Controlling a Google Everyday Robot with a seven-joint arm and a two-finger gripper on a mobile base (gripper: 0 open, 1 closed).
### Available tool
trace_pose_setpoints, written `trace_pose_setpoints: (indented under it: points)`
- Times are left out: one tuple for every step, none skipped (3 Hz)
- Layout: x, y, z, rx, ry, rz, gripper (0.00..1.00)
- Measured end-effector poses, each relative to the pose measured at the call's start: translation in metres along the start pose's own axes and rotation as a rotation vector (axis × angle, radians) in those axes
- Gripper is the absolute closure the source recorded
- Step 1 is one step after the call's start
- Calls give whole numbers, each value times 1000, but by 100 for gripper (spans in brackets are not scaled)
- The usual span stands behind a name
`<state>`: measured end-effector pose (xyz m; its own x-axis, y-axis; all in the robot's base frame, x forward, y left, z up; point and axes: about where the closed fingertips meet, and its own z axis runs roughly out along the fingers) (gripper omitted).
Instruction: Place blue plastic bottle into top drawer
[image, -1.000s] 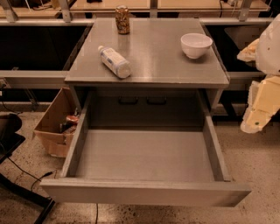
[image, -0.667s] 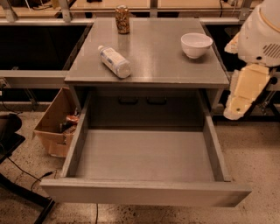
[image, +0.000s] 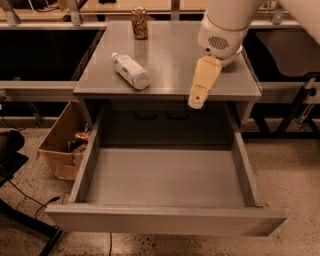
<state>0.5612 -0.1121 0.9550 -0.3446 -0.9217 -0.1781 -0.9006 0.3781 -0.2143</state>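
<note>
The blue plastic bottle (image: 130, 71) lies on its side on the grey table top (image: 170, 65), left of centre, white cap pointing to the back left. The top drawer (image: 167, 177) is pulled fully open below the table's front edge, and nothing lies in it. My gripper (image: 196, 102) hangs from the white arm over the table's front edge, right of centre. It is well to the right of the bottle and holds nothing.
A brown patterned can (image: 139, 22) stands at the back of the table. My arm hides the back right of the table top. A cardboard box (image: 62, 142) with items sits on the floor left of the drawer. Black cables lie at the lower left.
My arm has swung in from the right edge of the view to over the table, and now covers the white bowl seen earlier. The bottle, can and drawer have not moved.
</note>
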Motion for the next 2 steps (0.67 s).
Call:
trace_pose_setpoints:
  points:
    - [-12,-1,2,9,-6,30,0]
    - [-15,-3,3,11,-11,22,0]
